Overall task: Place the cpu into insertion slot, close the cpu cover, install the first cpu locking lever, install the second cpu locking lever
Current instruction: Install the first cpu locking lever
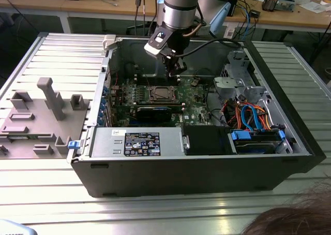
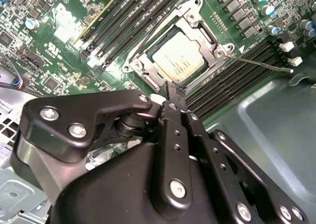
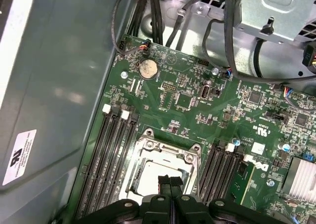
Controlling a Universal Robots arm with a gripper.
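Fingers pressed together and empty, the end effector (image 2: pixel 174 89) hangs over the edge of the cover (image 2: pixel 142 67) lying over the chip (image 2: pixel 178 61), seemingly posed to push rather than grip.

Slatted table (image 1: pixel 155 214); computer case (image 1: pixel 181 175), grey fixture (image 1: pixel 41 116) atop

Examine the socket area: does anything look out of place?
One thin metal lever juts from the cpu cover across the memory slots, not tucked alongside; the cpu sits flat.

one cpu (image 2: pixel 178 61) (and one cover (image 2: pixel 197 25))
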